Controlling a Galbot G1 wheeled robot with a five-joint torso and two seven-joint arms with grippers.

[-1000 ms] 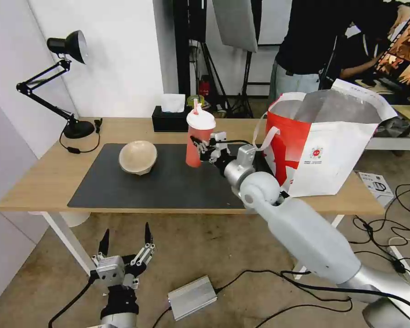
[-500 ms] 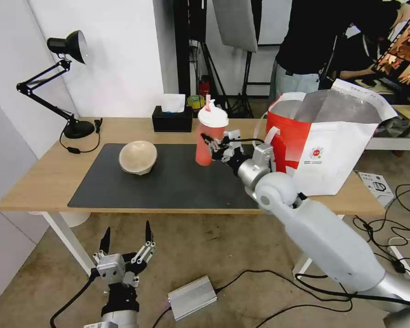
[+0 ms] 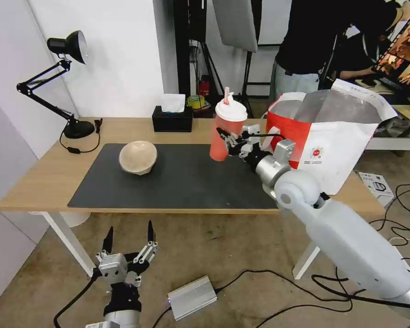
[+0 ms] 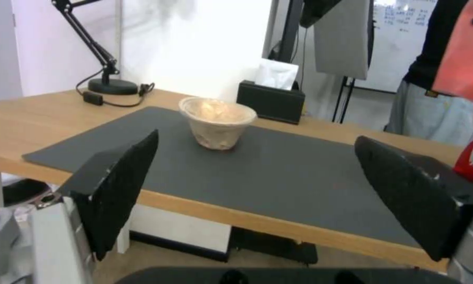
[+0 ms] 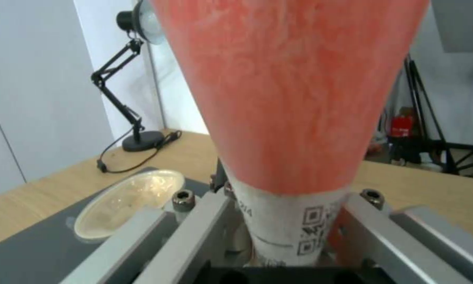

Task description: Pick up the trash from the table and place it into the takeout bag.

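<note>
Head view: left gripper [image 3: 128, 237] hangs low below the table's [image 3: 41, 182] front edge, fingers spread wide, nothing in them. Right gripper [image 3: 227, 142] is up over the dark mat [image 3: 177, 182], jaws clamped on the lower part of the red drink cup [image 3: 224, 134], lifted clear and tilted, white lid and straw on top. Beige paper bowl [image 3: 138, 156] sits on the mat well off to that gripper's left. Takeout bag [image 3: 332, 136] stands open just to its right. Black tissue box [image 3: 171, 119] sits beyond, at the table's back edge.
</note>
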